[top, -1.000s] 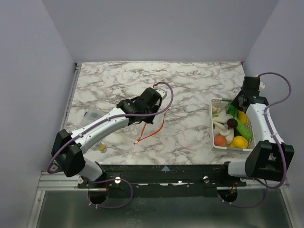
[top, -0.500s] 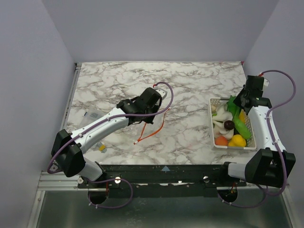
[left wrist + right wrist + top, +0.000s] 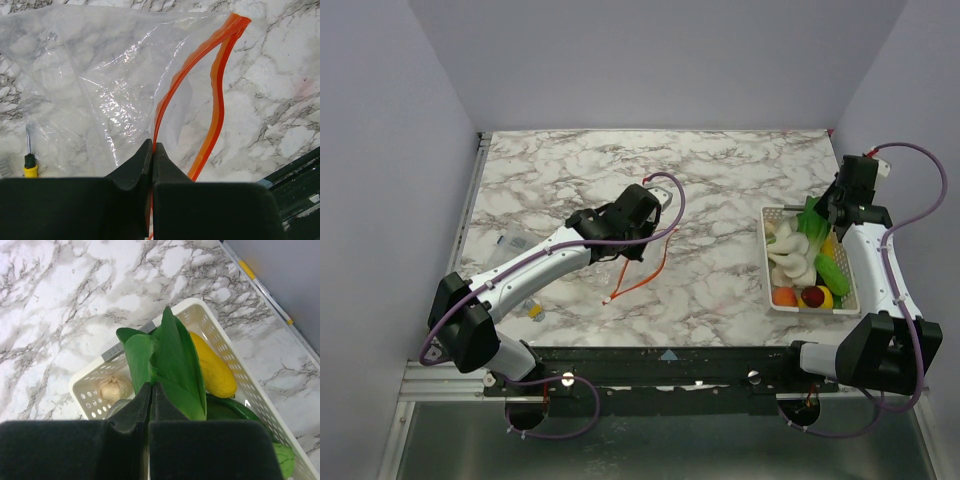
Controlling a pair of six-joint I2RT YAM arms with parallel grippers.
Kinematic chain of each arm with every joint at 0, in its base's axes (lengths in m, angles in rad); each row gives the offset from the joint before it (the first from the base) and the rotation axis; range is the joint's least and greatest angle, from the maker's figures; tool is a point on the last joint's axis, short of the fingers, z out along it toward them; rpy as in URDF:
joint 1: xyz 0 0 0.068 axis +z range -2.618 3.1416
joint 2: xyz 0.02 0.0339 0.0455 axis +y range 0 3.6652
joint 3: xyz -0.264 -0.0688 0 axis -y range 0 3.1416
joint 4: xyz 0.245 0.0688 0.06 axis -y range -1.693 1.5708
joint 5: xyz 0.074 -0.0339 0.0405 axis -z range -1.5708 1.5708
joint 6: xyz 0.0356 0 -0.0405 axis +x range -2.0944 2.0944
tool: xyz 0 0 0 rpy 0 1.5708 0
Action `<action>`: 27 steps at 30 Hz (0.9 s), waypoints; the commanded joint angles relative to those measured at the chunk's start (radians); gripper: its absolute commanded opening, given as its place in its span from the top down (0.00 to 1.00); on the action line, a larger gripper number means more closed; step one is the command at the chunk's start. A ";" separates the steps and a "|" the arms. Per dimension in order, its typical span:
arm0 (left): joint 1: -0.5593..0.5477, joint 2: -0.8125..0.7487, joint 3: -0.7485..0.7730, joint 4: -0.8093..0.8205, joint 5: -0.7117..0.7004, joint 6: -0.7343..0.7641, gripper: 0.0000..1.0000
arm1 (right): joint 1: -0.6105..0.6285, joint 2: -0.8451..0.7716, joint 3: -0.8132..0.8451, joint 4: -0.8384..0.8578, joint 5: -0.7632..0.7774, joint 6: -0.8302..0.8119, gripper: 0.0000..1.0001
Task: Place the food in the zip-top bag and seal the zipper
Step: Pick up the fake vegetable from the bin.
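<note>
Well, my left claw [image 3: 152,150] is pinched tight on the zipper [image 3: 216,95], the red-orange strip of the zip-top bag [image 3: 85,75]. The clear bag spreads out in front of that claw on the marble table [image 3: 280,90], its mouth a little open just ahead of the fingertips. A yellow pen [image 3: 30,167] lies off to the claw's left. My right claw [image 3: 151,390] is squeezed shut on the leafy green vegetable [image 3: 170,365]. The leaves stick out in front of the claw, over the white tray [image 3: 197,315]. In the tray, a yellow piece [image 3: 215,370] lies right of the leaves and a garlic [image 3: 114,387] lies left.
</note>
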 commanded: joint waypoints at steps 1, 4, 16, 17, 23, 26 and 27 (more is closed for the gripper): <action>-0.005 -0.021 -0.002 0.015 0.027 -0.003 1.00 | -0.006 0.006 0.031 0.103 0.033 -0.015 0.99; -0.005 -0.023 -0.002 0.012 0.019 -0.001 1.00 | -0.006 0.025 0.018 0.096 0.011 -0.009 0.99; -0.005 -0.017 0.003 0.009 0.032 -0.003 1.00 | -0.005 -0.020 0.078 0.045 0.007 0.009 0.99; -0.005 -0.018 0.002 0.009 0.033 -0.003 1.00 | -0.005 -0.019 0.070 0.056 0.008 0.008 0.99; -0.005 -0.020 0.000 0.011 0.030 -0.002 1.00 | -0.006 0.024 0.057 0.089 0.012 0.013 0.99; -0.005 -0.016 0.003 0.008 0.026 -0.001 1.00 | -0.006 0.019 0.064 0.085 -0.041 0.034 0.99; -0.005 -0.015 0.006 0.008 0.028 -0.001 1.00 | -0.005 0.014 0.067 0.081 -0.063 0.042 0.99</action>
